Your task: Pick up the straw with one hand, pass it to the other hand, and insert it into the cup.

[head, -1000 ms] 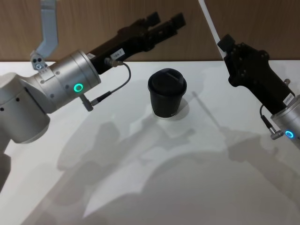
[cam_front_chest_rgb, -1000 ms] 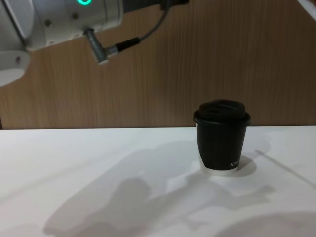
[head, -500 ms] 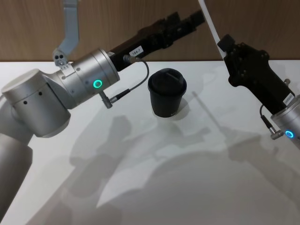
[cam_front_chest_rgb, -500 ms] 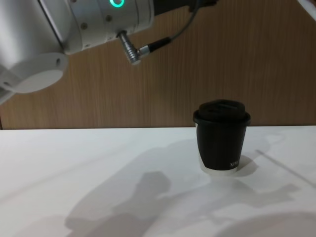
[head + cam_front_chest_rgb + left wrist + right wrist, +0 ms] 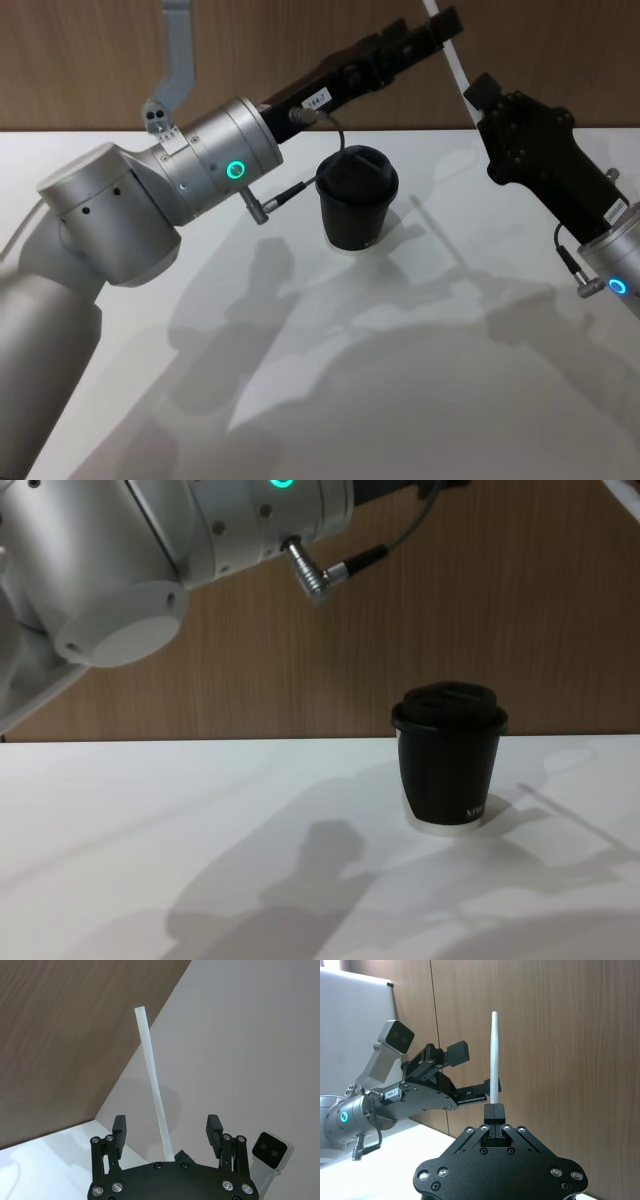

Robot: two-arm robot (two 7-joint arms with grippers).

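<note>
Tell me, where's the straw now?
Head view, upper right: the straw stands clamped in the right gripper, high beyond the cup, between the left gripper's open fingers.

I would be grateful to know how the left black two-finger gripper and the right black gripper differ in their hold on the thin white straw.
The left gripper is open, fingers spread either side of the thin white straw; the right gripper is shut on one end of it. The left gripper meets the straw crosswise; the right gripper points along it. Both are black and raised above the white table.
</note>
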